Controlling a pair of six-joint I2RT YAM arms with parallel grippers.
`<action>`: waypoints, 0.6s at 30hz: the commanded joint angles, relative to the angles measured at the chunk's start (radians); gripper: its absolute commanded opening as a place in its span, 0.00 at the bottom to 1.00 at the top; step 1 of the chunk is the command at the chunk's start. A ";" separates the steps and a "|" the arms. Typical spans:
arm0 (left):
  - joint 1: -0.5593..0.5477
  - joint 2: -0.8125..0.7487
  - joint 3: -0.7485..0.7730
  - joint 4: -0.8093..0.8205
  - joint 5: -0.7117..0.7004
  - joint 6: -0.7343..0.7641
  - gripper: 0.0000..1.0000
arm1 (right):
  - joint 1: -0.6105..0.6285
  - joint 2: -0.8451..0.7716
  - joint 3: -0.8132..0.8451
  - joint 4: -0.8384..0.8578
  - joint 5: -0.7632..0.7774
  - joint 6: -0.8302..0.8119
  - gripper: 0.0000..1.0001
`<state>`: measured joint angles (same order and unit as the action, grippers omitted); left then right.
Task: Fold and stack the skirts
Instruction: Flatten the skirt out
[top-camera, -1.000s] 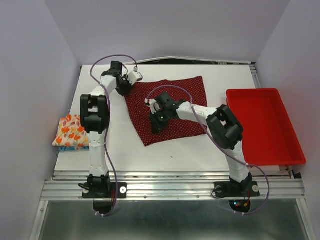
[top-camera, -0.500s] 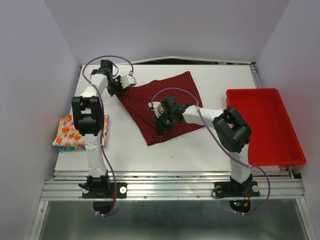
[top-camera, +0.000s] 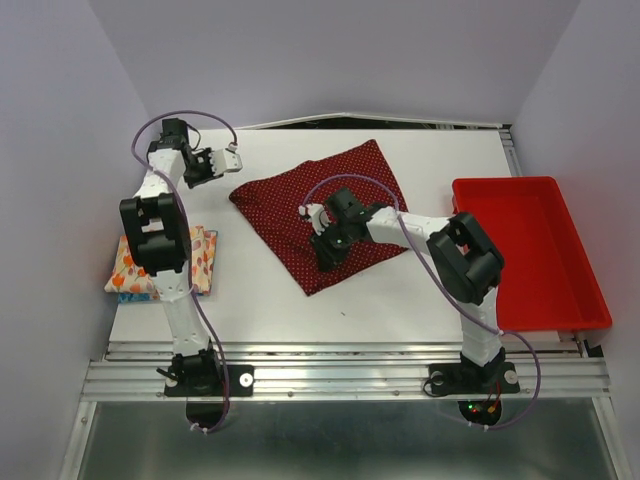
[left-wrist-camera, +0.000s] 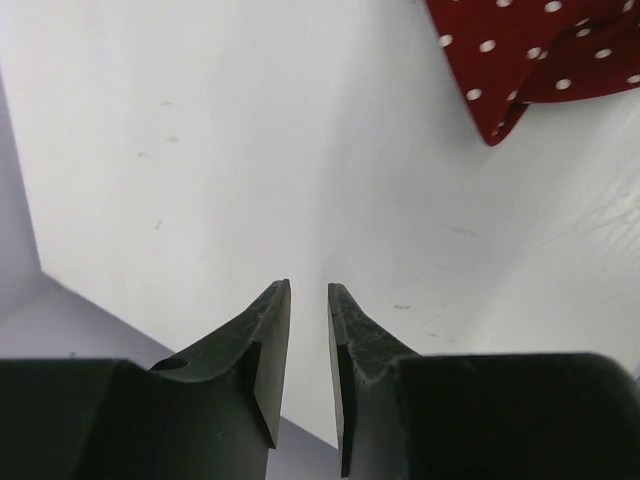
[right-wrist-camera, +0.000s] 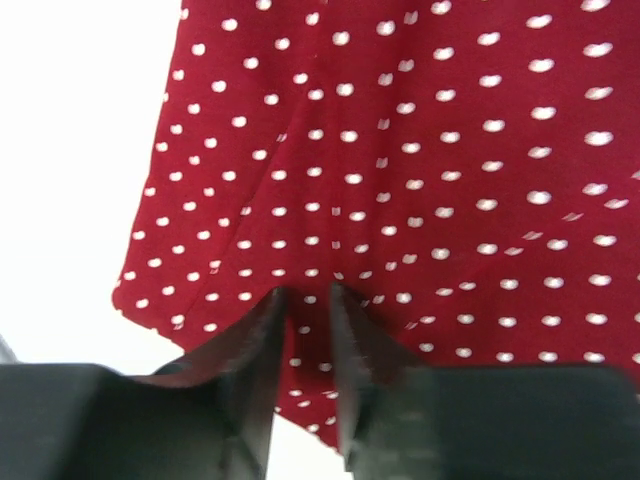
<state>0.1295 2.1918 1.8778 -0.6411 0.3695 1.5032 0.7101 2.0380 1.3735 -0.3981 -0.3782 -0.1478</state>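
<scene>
The dark red skirt with tiny white dots lies spread flat in the middle of the white table, turned like a diamond, with one corner towards the far edge and another towards the near edge.

The right arm reaches in from the right, and the right gripper sits tip-down on the near half of this skirt. In its wrist view the fingers are drawn close together with only a thin slit between them, and dotted cloth fills the picture around them. Whether a fold is pinched in that slit cannot be told.

The left gripper hangs near the far-left corner of the table, just beside the skirt's left corner but apart from it. Its jaws are almost together and hold nothing. Bare table shows through the gap, and the red corner sits at the upper right of its wrist view.

At the left edge a folded cream-white skirt with orange flowers lies on a blue skirt, of which only a sliver shows. The left arm partly hides both.

A red tray stands along the right edge, well apart from the skirts.
</scene>
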 joint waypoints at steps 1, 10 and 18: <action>-0.005 -0.118 -0.028 0.038 0.065 -0.018 0.34 | -0.027 0.094 -0.022 -0.352 0.004 -0.062 0.35; -0.057 -0.155 -0.115 0.023 0.096 -0.300 0.39 | -0.027 0.007 0.205 -0.433 -0.187 0.002 0.49; -0.054 -0.139 -0.152 -0.057 0.094 -0.577 0.52 | 0.067 -0.077 0.125 -0.371 0.103 0.071 0.60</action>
<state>0.0563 2.1139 1.7813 -0.6823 0.4438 1.1244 0.7029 2.0365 1.5524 -0.7868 -0.4541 -0.1139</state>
